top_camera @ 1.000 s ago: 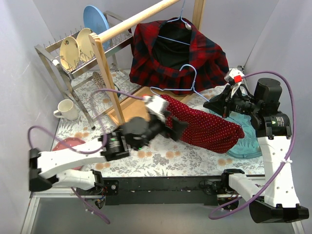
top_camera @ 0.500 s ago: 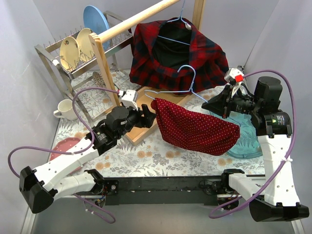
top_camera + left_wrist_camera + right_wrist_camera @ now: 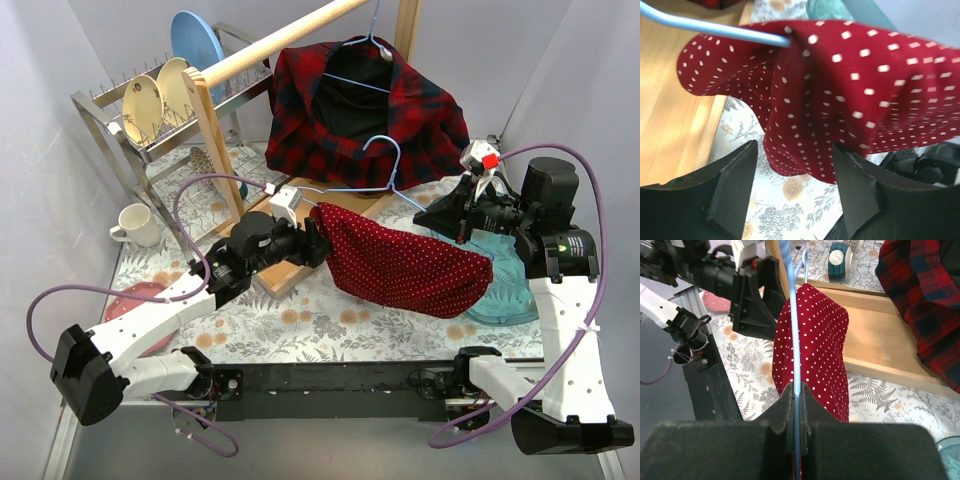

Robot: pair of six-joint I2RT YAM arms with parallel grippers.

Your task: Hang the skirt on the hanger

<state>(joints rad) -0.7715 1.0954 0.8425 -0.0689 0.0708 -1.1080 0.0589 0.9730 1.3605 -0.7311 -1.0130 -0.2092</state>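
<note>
top view: the red dotted skirt [image 3: 410, 268] hangs mid frame, draped over the blue hanger [image 3: 352, 187]. the left gripper [image 3: 318, 240] is at the cloth's left end and the right gripper [image 3: 436, 214] at its right end. the wooden post [image 3: 222, 165] stands just left of the left gripper, so there is little room on that side. the plaid shirt [image 3: 420, 120] hangs above, and the mug [image 3: 135, 225] sits well clear at far left.

left wrist view: the jaws stand apart. a fold of the skirt [image 3: 850, 85] dips into the gap, and neither finger presses it. the hanger [image 3: 715, 29] wire enters the cloth at upper left. best to pinch cloth only, below the wire, then draw it along evenly.

right wrist view: the right gripper [image 3: 796, 396] is clamped on the hanger [image 3: 792, 315] wire at lower centre. keeping it level should stop the skirt [image 3: 815, 340] sliding off.
</note>
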